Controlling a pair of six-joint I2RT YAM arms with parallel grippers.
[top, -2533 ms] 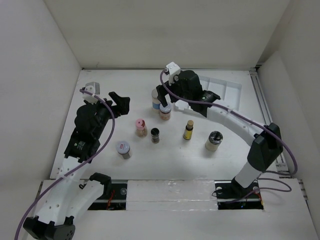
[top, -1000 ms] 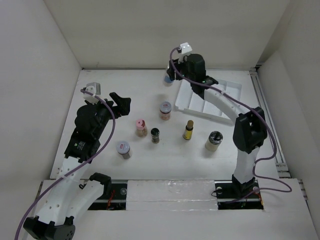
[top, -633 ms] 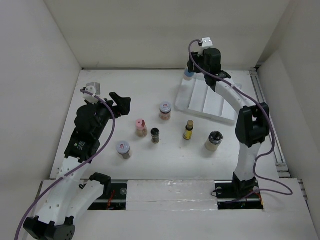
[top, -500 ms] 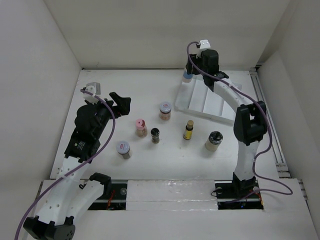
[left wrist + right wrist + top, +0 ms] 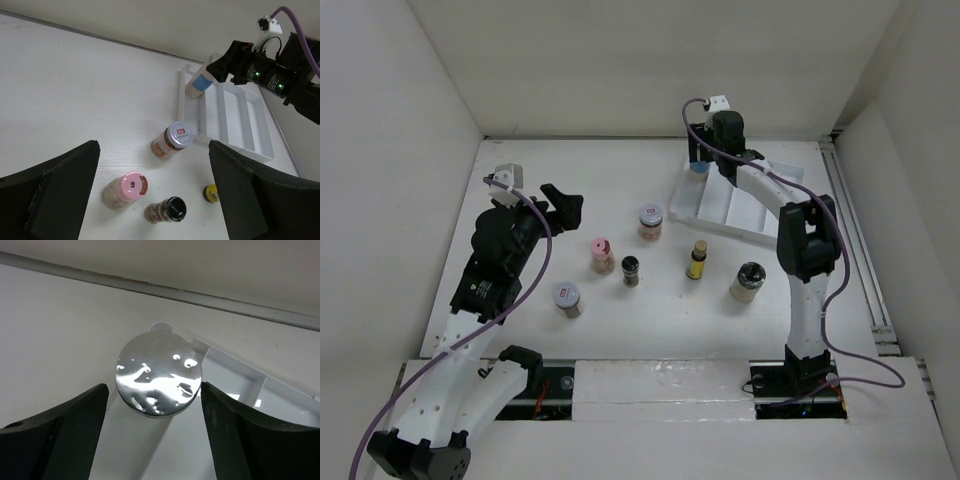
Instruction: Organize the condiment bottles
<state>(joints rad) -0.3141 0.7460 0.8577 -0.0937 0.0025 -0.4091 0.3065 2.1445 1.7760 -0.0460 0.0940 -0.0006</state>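
Note:
A silver-capped, blue-labelled jar (image 5: 698, 166) (image 5: 159, 374) (image 5: 200, 82) stands at the far end of the white tray's (image 5: 752, 208) leftmost lane. My right gripper (image 5: 706, 148) (image 5: 154, 386) is open, one finger on each side of its cap with thin gaps. Other condiment bottles stand on the table: a silver-capped jar (image 5: 651, 220) (image 5: 172, 140), a pink-capped one (image 5: 601, 254) (image 5: 127, 190), a small black-capped one (image 5: 631, 270) (image 5: 167, 211), a slim yellow one (image 5: 697, 259), a larger black-capped jar (image 5: 748, 281) and a red-labelled jar (image 5: 567, 298). My left gripper (image 5: 563, 203) (image 5: 152, 165) hangs open and empty to their left.
The tray (image 5: 240, 120) lies tilted at the back right, with long parallel lanes. White walls close in the table at the back and on both sides. My right arm stretches from the near right edge over the tray.
My right arm carried the blue-labelled jar from the table's middle to the tray's far-left corner, and its jaws are now opening around it. The left arm stayed still.

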